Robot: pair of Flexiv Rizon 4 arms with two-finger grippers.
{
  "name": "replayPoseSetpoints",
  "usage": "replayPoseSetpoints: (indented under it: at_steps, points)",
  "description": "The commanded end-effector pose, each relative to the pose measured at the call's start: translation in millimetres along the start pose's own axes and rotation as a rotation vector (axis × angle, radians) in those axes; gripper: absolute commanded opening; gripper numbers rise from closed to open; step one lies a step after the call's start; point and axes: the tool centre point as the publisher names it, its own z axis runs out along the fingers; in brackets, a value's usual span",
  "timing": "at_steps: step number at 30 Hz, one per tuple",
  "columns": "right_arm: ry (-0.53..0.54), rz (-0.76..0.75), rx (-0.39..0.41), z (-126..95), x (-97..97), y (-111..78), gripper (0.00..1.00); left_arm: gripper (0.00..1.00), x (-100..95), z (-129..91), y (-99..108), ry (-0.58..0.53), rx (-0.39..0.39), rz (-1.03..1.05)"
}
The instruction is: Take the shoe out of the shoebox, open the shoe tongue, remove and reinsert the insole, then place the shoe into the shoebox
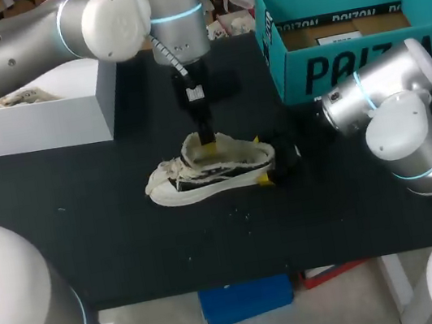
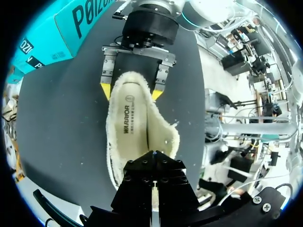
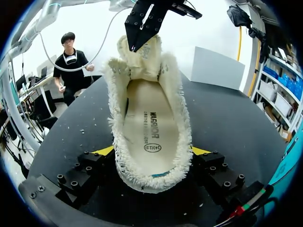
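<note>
shoe [image 1: 216, 170] sole-down on black table [image 1: 87, 232], outside the teal shoebox [image 1: 365, 64] | my right gripper [image 3: 151, 153] clamped on its heel from both sides | my left gripper [image 3: 142, 33] pinching the tongue [image 3: 139, 59]

Fuzzy, fleecy shoe [image 1: 215, 167] on a matt black table [image 1: 87, 232].

left arm [image 1: 15, 37]: in from upper left, wrist pointing down | left gripper [image 1: 207, 137]: fingers apparently pinched on shoe tongue [image 3: 142, 59] | right arm [image 1: 387, 102]: low, wrist level | right gripper [image 1: 261, 160]: tips clamp both sides of the heel of the shoe [image 1: 217, 171]
</note>
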Motion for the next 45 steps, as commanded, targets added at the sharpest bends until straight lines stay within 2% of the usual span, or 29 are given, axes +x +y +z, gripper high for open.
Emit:
replayPoseSetpoints:
  at_steps: [1, 8, 18, 45]
  points:
    - [-0.001, 0.001, 0.002, 0.0, -0.9, -0.1, 0.0, 0.0, -9.5, 14.2, -2.9, 0.01, 0.006, 0.002]
    - [-0.001, 0.001, 0.002, 0.0, -0.9, -0.1, 0.0, 0.0, -15.6, 22.8, -8.6, 0.023, -0.002, 0.007]
    - [-0.001, 0.001, 0.002, 0.0, -0.9, -0.1, 0.0, 0.0, -12.3, 24.2, -17.5, -0.005, -0.025, 0.019]
    - [-0.001, 0.001, 0.002, 0.0, -0.9, -0.1, 0.0, 0.0, -16.3, 61.6, -21.0, 0.025, -0.041, -0.004]
